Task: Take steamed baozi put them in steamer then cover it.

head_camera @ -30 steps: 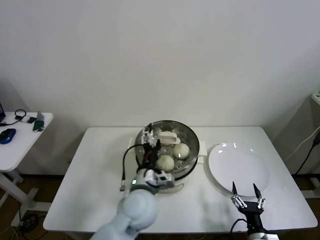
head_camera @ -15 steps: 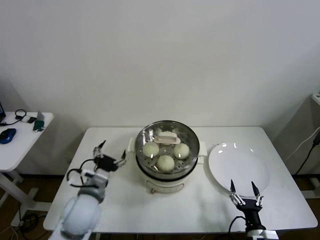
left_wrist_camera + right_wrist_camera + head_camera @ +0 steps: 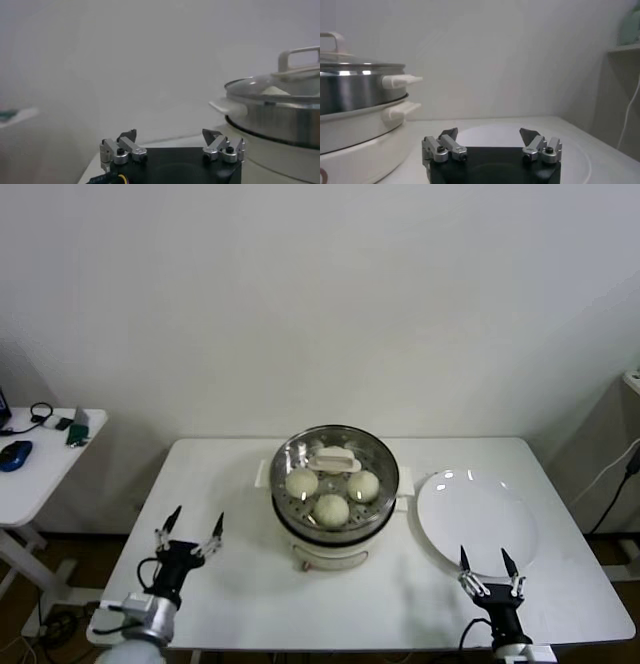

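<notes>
The steamer (image 3: 385,506) stands at mid-table on its white cooker base (image 3: 330,558). The glass cover (image 3: 383,464) lies on it, cream handle (image 3: 334,462) on top. Through the glass I see three steamed baozi (image 3: 301,482) (image 3: 362,484) (image 3: 331,509). My left gripper (image 3: 190,526) hovers open near the table's front left, well apart from the steamer. My right gripper (image 3: 485,564) is open at the front right, by the white plate (image 3: 477,519). In the left wrist view the open gripper (image 3: 170,134) faces the wall, with the covered steamer (image 3: 280,117) off to the right. In the right wrist view the open gripper (image 3: 489,132) holds nothing.
A small white side table (image 3: 40,449) with a blue mouse (image 3: 14,454) stands off to the left. The white plate (image 3: 485,134) lies just beyond my right gripper, with the steamer (image 3: 350,95) to its side. A wall is close behind the table.
My left arm has drawn back from over the steamer to the table's front left, its gripper open. The cover stays on the steamer. The right gripper has barely moved.
</notes>
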Robot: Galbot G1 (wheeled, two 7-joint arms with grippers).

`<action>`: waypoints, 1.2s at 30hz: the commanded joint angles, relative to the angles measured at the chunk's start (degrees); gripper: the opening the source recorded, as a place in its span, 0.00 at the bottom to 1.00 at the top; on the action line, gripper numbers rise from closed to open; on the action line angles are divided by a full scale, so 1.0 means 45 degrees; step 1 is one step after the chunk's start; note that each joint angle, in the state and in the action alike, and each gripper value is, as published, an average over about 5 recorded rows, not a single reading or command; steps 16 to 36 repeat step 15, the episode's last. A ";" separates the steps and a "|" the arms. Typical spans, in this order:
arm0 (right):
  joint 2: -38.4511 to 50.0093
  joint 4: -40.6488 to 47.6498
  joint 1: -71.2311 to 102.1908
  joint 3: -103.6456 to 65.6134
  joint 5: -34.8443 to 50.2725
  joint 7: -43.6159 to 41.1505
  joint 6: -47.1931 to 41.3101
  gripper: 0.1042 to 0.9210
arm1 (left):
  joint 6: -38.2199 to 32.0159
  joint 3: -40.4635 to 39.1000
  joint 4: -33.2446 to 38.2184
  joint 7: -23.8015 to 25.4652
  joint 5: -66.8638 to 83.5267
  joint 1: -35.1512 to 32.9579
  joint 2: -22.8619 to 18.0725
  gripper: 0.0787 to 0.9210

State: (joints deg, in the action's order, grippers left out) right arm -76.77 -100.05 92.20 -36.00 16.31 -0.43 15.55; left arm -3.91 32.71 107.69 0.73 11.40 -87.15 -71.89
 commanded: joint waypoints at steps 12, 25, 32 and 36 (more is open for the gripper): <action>-0.0040 0.0147 0.0011 0.0103 -0.0031 -0.0104 0.0062 0.88 | -0.2622 0.0618 -0.0980 0.0217 0.1175 -0.1054 -0.0642 0.88; -0.0036 0.0162 -0.0003 0.0110 -0.0031 -0.0105 0.0061 0.88 | -0.2618 0.0611 -0.0958 0.0229 0.1151 -0.1059 -0.0663 0.88; -0.0036 0.0162 -0.0003 0.0110 -0.0031 -0.0105 0.0061 0.88 | -0.2618 0.0611 -0.0958 0.0229 0.1151 -0.1059 -0.0663 0.88; -0.0036 0.0162 -0.0003 0.0110 -0.0031 -0.0105 0.0061 0.88 | -0.2618 0.0611 -0.0958 0.0229 0.1151 -0.1059 -0.0663 0.88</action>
